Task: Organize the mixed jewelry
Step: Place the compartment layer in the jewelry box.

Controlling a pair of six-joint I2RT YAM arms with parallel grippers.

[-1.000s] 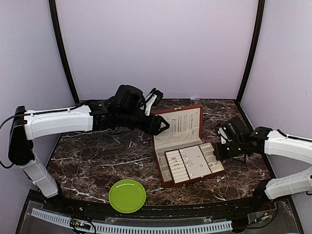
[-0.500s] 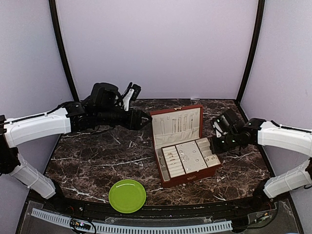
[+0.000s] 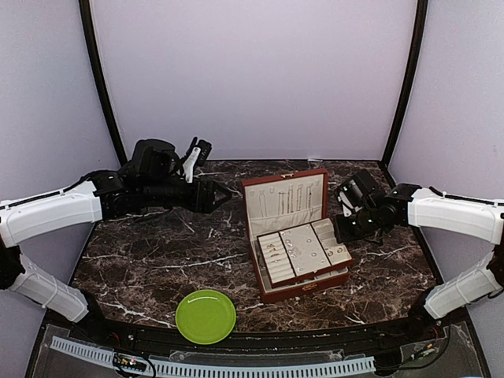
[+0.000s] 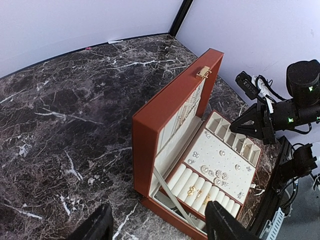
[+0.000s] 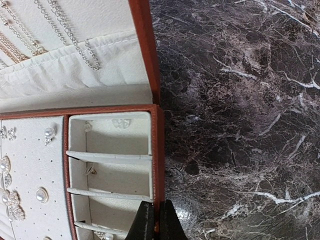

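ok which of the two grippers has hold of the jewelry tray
The right gripper: its jaws pinch the tray by its reddish-brown edge beside the divided compartments. The left gripper is open, well clear of it, holding nothing.

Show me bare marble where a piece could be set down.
Widest: the marble between the left gripper, green plate and jewelry box. Also the near-right corner beyond the box. Crowded: the box's right wall, clamped by the right gripper.
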